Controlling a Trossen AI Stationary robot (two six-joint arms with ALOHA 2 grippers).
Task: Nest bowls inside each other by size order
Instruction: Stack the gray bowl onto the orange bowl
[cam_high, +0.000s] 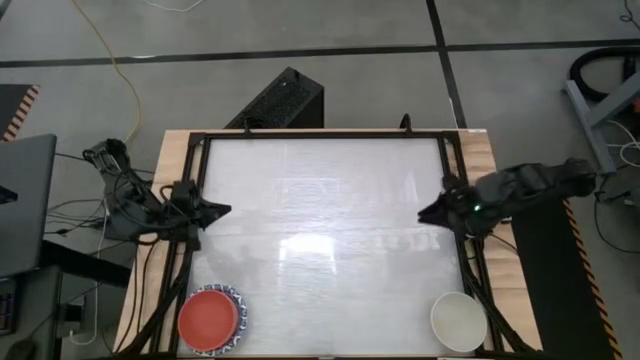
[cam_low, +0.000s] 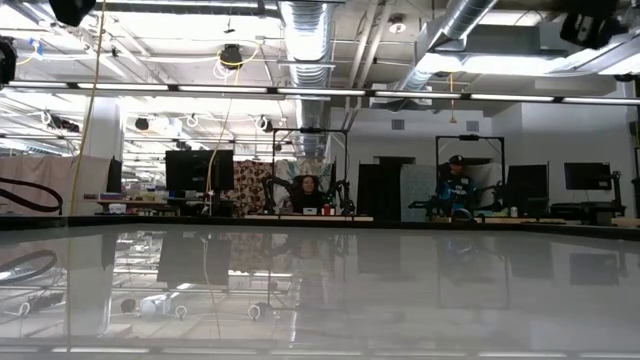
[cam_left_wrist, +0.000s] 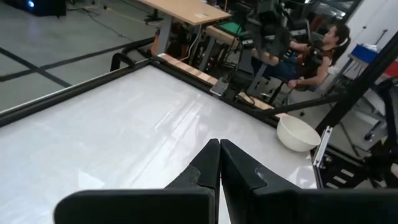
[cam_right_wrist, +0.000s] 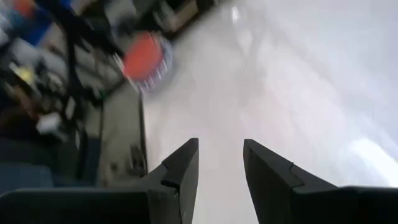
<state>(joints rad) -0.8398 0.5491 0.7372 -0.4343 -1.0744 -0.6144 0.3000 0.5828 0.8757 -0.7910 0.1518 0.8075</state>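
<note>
Both arms sit back at the side edges of the white table, leaving the whole middle bare and free between them. The left gripper is pinched shut on nothing; in the near corner on its side, a red bowl sits nested in a blue-rimmed bowl. The right gripper hangs with jaws apart, empty; the cream-white bowl stands at the near corner on its side. No readable writing shows anywhere.

One red bowl, one blue-patterned bowl beneath it, one cream bowl
</note>
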